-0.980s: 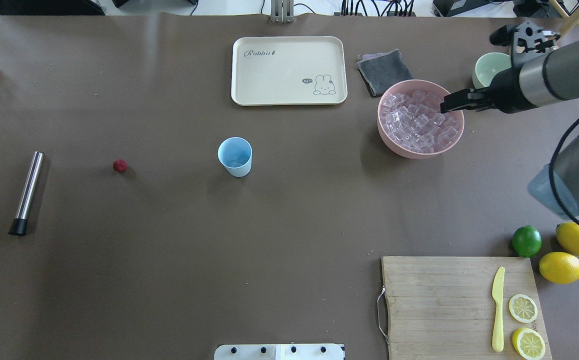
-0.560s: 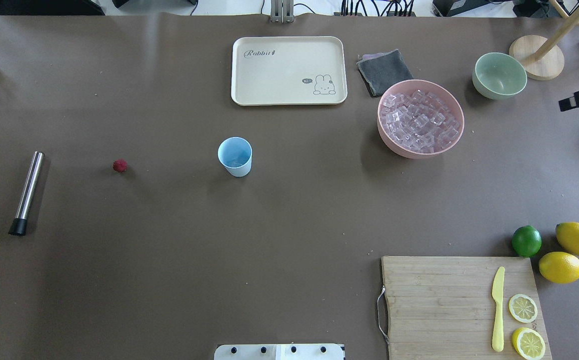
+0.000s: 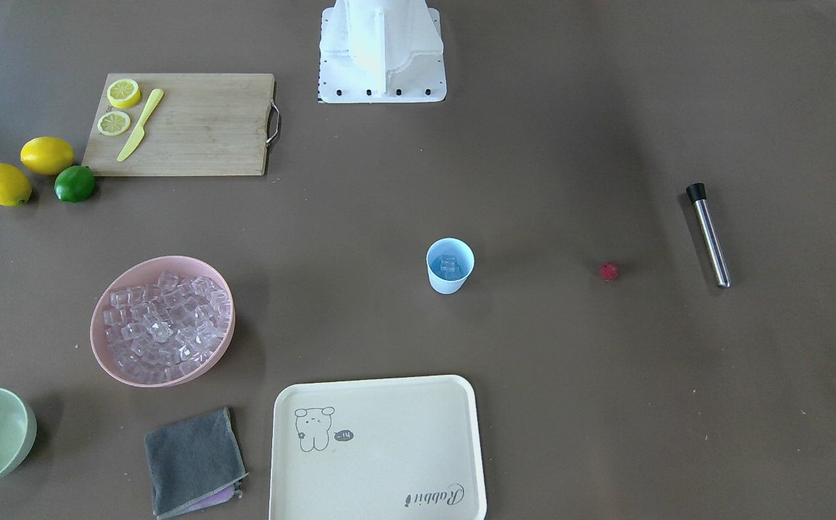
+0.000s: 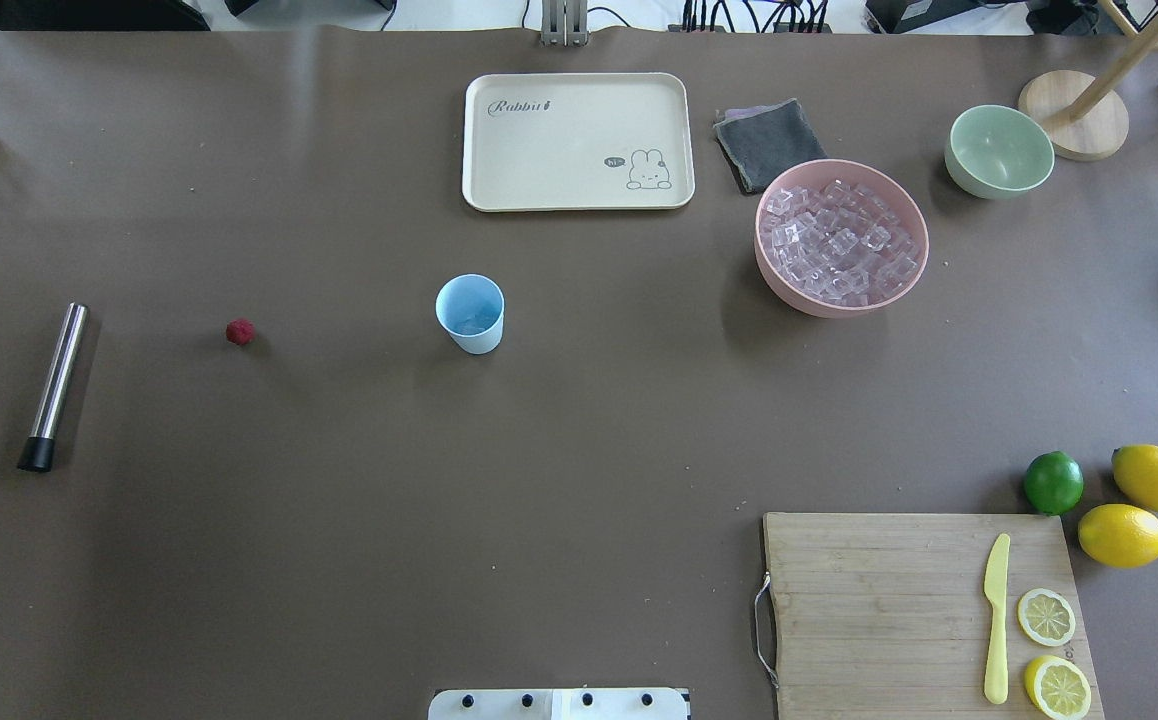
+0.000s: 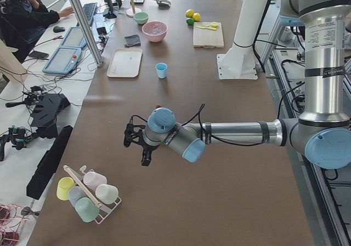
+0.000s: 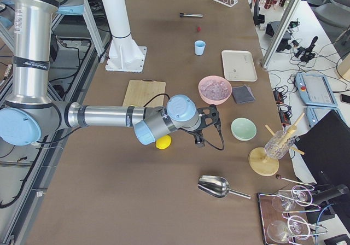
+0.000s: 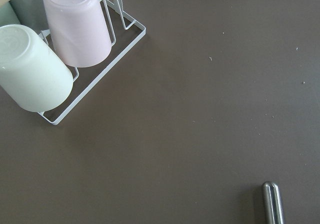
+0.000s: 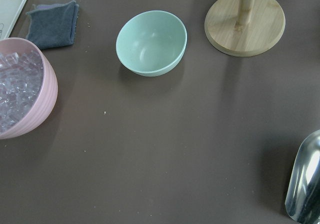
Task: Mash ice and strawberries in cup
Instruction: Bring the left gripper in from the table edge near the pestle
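The strawberry (image 4: 240, 331) lies toward the table's (image 4: 339, 520) left end, between muddler (image 4: 54, 384) and cup (image 4: 470, 313) holding ice (image 3: 450, 266), nearer the left gripper (image 5: 133, 140) than the right gripper (image 6: 212, 124); both grippers' jaws are parted

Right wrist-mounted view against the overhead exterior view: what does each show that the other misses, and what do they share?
Only the wrist view shows the shiny metal scoop. Only the overhead shows the light blue plastic cup, the tiny dark red strawberry and the steel rod. Both show the pink bowl of clear ice cubes, the pale green bowl and the grey cloth.
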{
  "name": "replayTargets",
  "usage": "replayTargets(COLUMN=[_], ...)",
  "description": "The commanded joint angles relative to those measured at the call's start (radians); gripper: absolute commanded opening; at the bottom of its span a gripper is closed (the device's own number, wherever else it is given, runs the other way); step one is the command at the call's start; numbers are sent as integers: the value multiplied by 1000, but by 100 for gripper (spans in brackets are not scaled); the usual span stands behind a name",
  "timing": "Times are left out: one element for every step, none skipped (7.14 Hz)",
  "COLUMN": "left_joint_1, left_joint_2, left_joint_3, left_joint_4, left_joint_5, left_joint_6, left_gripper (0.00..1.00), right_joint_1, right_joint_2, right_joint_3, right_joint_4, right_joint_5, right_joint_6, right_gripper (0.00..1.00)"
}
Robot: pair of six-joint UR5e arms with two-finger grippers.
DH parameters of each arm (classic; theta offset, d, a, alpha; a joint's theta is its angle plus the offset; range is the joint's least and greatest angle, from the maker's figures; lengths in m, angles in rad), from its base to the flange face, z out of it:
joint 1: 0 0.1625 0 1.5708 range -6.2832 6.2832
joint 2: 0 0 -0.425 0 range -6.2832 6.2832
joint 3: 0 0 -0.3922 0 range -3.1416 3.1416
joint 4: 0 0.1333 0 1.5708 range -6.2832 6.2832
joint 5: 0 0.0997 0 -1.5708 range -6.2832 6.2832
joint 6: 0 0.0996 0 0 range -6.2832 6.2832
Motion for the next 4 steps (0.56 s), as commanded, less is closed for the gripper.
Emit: replayTargets(left_joint_1=[109, 169, 234, 281], left_joint_2=[-49, -67, -95, -127], left_joint_3=[2, 2, 0, -1], left_joint_4=[-2, -2, -3, -21], left_joint_5=[3, 35, 95, 132], left_joint_6=[-105, -113, -177, -223], left_gripper=[98, 98, 98, 98], right_joint_1=[5, 5, 5, 5], right_joint_2=[-11, -10, -10, -8], right_joint_3=[-1, -1, -3, -3], right_joint_4=[1, 1, 1, 1], right_joint_5=[-4, -6, -7, -9], right_joint_6=[-11, -11, -11, -13], right_gripper=[93, 94, 94, 95])
